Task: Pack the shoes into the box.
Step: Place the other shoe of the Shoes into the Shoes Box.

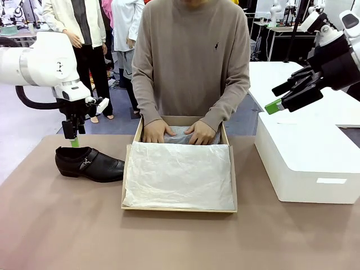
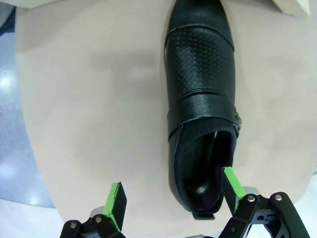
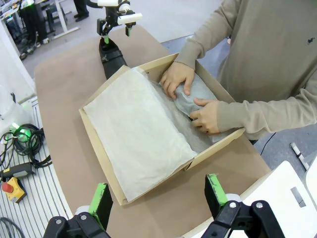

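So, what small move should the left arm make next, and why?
Probably lower the left gripper straight down around the heel end of the shoe, then close. Its jaws stand open just above that end. The shoe lies on the table left of the box, where the person's hands press tissue at the far end.

White rounded left arm (image 1: 39,59), black cable (image 1: 25,100) behind; left gripper (image 2: 172,186), right gripper (image 3: 157,187) black, green pads (image 3: 100,201) at tips, silver pivot screws (image 3: 231,204)
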You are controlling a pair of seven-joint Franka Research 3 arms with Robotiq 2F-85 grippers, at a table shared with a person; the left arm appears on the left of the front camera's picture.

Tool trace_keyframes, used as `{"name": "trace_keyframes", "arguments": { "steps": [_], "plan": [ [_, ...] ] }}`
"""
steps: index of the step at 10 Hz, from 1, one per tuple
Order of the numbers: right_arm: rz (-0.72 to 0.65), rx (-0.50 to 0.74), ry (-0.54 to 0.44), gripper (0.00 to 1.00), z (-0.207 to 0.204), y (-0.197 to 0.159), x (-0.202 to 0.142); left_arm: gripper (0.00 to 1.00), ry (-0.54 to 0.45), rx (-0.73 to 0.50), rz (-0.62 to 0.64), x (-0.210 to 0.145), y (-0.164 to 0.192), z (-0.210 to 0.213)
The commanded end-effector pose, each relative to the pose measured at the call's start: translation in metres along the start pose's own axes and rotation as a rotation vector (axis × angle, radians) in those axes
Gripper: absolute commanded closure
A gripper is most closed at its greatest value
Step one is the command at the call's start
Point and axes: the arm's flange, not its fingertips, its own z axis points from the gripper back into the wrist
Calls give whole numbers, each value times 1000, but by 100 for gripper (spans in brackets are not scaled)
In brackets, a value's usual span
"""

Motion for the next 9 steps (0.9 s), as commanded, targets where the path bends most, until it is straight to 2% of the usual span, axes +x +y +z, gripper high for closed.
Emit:
{"name": "trace_keyframes", "arguments": {
  "steps": [1,9],
  "plan": [
    [8,14,-19,0,-1,-2,1,0,-11,18,38,-6,-4,-8],
    [8,14,-19,0,-1,-2,1,0,-13,27,47,-9,11,-23]
  ]
}}
